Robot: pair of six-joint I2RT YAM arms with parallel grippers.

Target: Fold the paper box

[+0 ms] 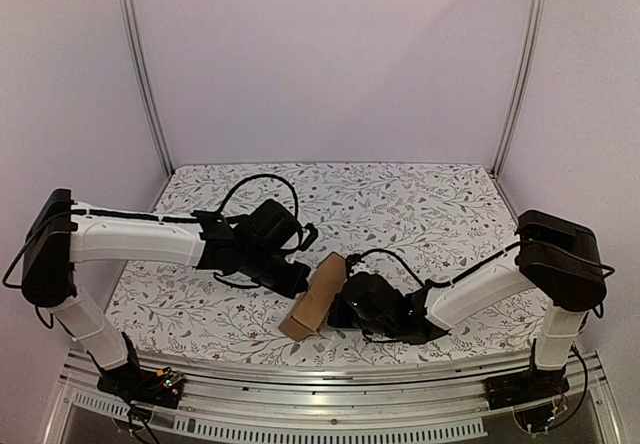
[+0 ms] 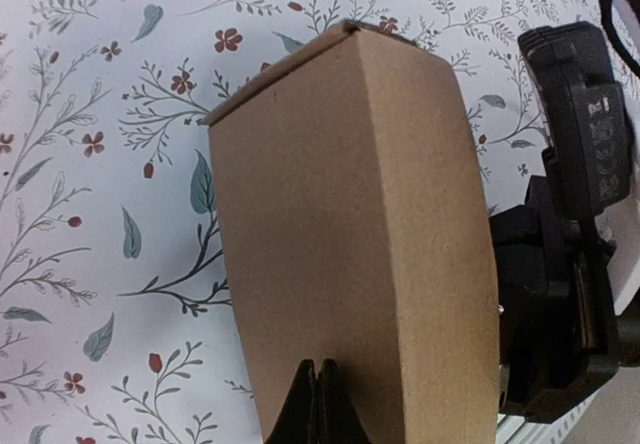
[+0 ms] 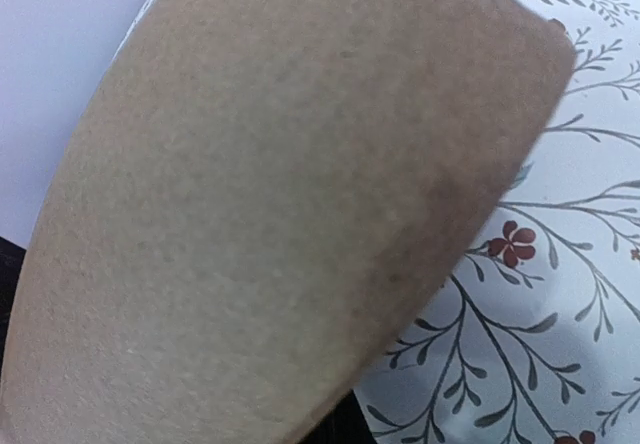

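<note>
Plain brown cardboard carton (image 1: 316,302) lying slanted between both grippers, white floral tablecloth (image 1: 420,204) spreading beneath carton. Black left gripper (image 2: 316,379) sitting at carton's left side, fingers pressing together with nothing between, tips meeting carton's face. Black right gripper (image 1: 350,304) crowding carton's right side, sitting closed, fingers mostly hidden behind carton.

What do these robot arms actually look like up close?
The left arm and right arm match: white tube-like segments between chunky black joint housings. Thin black cables loop near each wrist. The left gripper ends in two slim black fingers.
</note>
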